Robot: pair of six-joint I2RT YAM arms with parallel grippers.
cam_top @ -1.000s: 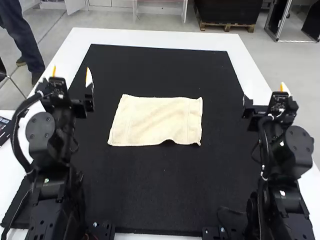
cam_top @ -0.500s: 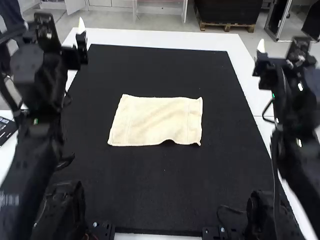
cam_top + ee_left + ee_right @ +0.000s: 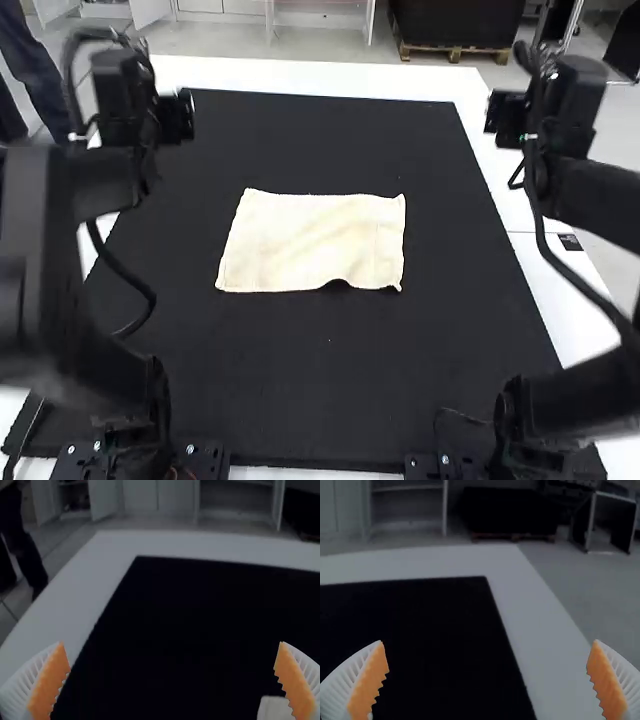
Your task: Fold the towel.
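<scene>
Towel [image 3: 312,243] lies spread on the black mat [image 3: 330,370], just above and slightly left of the frame's middle in the high view. Roughly rectangular outline; near edge lifts in a small wave right of its centre; lower right corner slightly crumpled. Number of layers: cannot tell. Compared with both earlier frames, position and outline of the towel unchanged.

Left gripper [image 3: 176,117]: upper left of the high view, near the mat's upper left corner. Sits higher in the frame than 1.0 s ago; since 0.5 s ago, shifted right and slightly down. Left wrist view: released, orange pads [image 3: 50,682] well apart, nothing between them in its grasp.

Right gripper [image 3: 507,115]: upper right of the high view, over the white table [image 3: 540,290]. Also higher in the frame than 1.0 s ago; since 0.5 s ago, shifted left and somewhat up. Right wrist view: likewise released, ribbed fingers [image 3: 620,677] wide apart, grasping nothing.

Both arms have changed pose across the frames. Towel well apart from both grippers.
</scene>
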